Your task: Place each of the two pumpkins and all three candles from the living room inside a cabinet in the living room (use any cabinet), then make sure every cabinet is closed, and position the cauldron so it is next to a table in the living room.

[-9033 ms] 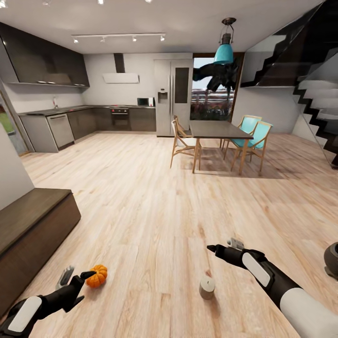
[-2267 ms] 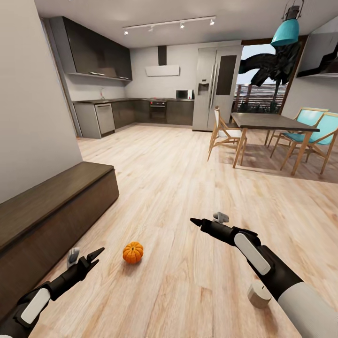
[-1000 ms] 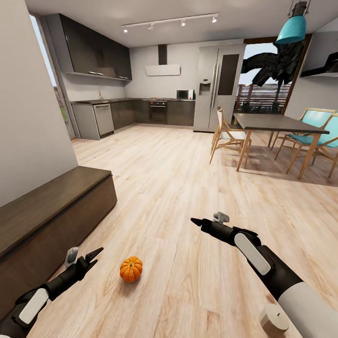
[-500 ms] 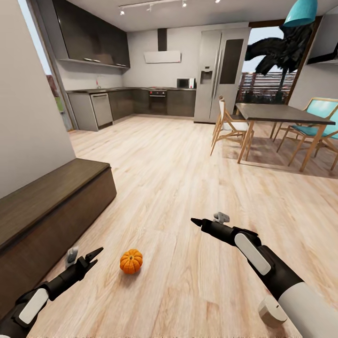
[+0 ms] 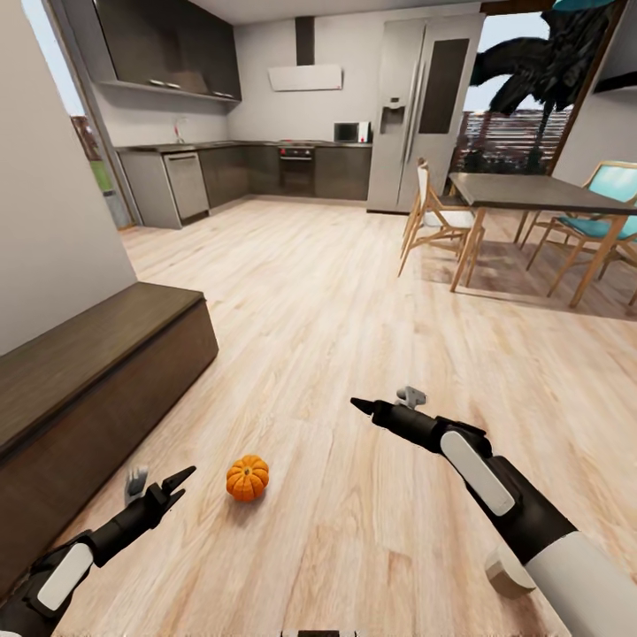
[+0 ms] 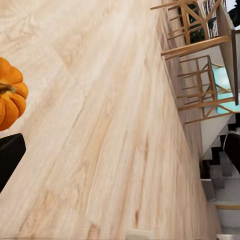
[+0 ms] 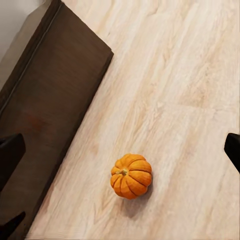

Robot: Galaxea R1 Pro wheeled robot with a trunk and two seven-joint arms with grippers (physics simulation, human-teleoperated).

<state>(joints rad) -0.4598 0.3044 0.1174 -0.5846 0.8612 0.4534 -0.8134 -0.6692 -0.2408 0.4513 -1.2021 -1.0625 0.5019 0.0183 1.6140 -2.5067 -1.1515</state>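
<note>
Both your claws hang empty over the plank floor, with the small pumpkin between them.

Your left gripper (image 5: 157, 488) is spread open, holding nothing, low and just short of the pumpkin (image 5: 247, 478), which sits upright on the floor (image 5: 318, 301), stem up. Your right gripper (image 5: 382, 405) grips nothing; it stands wide open. A candle (image 5: 507, 571) lies beside your right forearm. The dark-brown cabinet (image 5: 97, 389) runs along the wall to your left, its fronts shut.

pale wood plank floor (image 5: 354, 292); dark matt wood cabinet (image 5: 80, 389); ribbed pumpkin (image 5: 247, 478)
</note>
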